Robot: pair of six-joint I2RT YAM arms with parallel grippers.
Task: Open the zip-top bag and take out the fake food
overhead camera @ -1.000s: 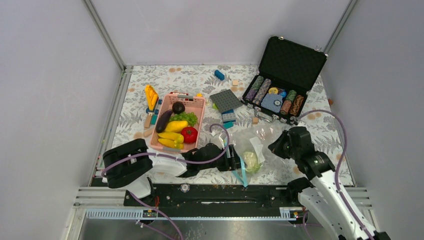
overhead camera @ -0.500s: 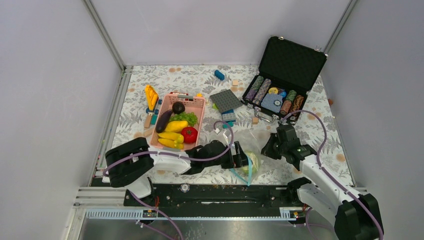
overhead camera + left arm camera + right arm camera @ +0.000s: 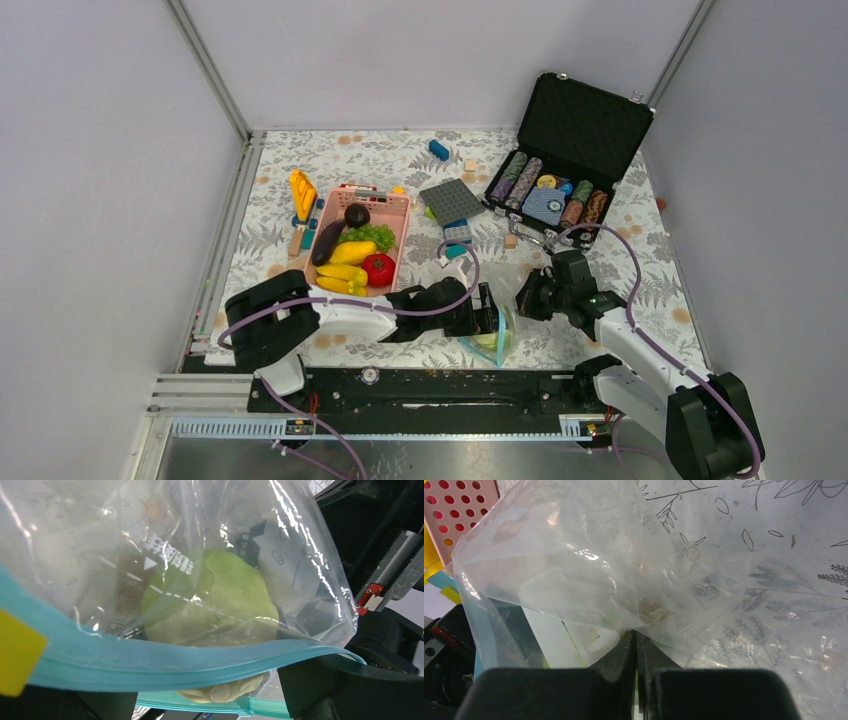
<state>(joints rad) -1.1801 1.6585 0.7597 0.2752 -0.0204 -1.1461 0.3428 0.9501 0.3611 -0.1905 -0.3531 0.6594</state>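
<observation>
The clear zip-top bag [image 3: 510, 285] lies near the table's front edge, between my two grippers. My left gripper [image 3: 497, 322] is at the bag's mouth with its jaws wide open. In the left wrist view the light-blue zipper strip [image 3: 150, 665] runs across in front of the left gripper [image 3: 207, 692]. A pale-green cabbage [image 3: 215, 605] sits just inside, touching neither finger. My right gripper [image 3: 527, 297] is shut on the bag's far end, pinching the crinkled plastic [image 3: 589, 565] between the closed fingers of the right gripper [image 3: 635, 637]. The rest of the fake food lies in the pink basket [image 3: 375, 192]: bananas [image 3: 342, 278], tomato [image 3: 378, 268], eggplant [image 3: 327, 243].
An open black case of poker chips [image 3: 565, 170] stands at the back right. A grey baseplate [image 3: 452, 200], a blue brick [image 3: 438, 150], a yellow toy [image 3: 303, 192] and small wooden blocks lie around the basket. The basket's corner [image 3: 464, 510] shows at the top left of the right wrist view.
My left gripper has slid right into the bag's mouth and its jaws have spread wider. The right arm has come down and leftward, still pinching the bag.
</observation>
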